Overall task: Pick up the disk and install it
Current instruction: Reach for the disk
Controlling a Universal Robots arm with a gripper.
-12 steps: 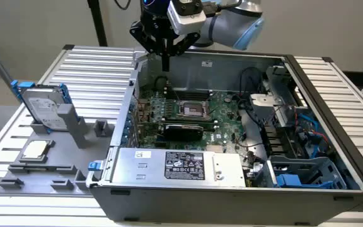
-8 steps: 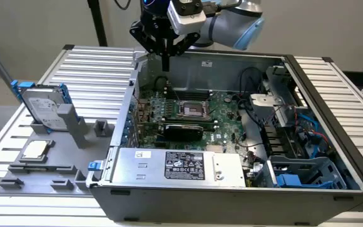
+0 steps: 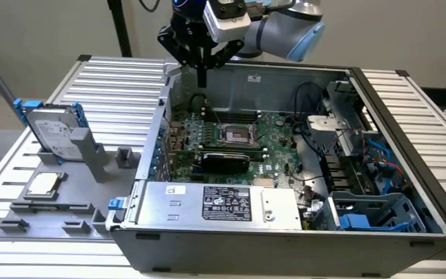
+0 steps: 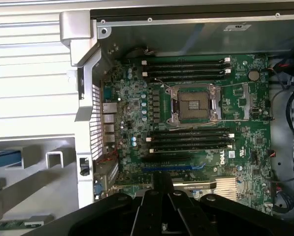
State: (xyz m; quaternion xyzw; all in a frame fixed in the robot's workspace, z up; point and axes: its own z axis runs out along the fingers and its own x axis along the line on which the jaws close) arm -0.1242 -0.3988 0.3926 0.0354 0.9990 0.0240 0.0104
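Note:
The disk [image 3: 53, 131] is a silver-grey drive with a white label and a blue frame. It stands upright in a grey holder [image 3: 91, 154] on the slatted table, at the exterior view's left. My gripper [image 3: 202, 80] hangs above the back corner of the open computer case [image 3: 285, 256], well apart from the disk. Its fingers are shut and point down with nothing between them. In the wrist view the gripper [image 4: 162, 186] hovers over the green motherboard [image 4: 196, 142]. A blue strip [image 4: 4, 158] at that picture's edge may be the disk's frame.
A small square silver chip [image 3: 43, 183] lies in the grey fixture in front of the disk. Inside the case are the CPU socket [image 3: 234, 135], a silver power supply [image 3: 215, 203], cables [image 3: 362, 163] and a blue drive bay [image 3: 374, 218] at the exterior view's right.

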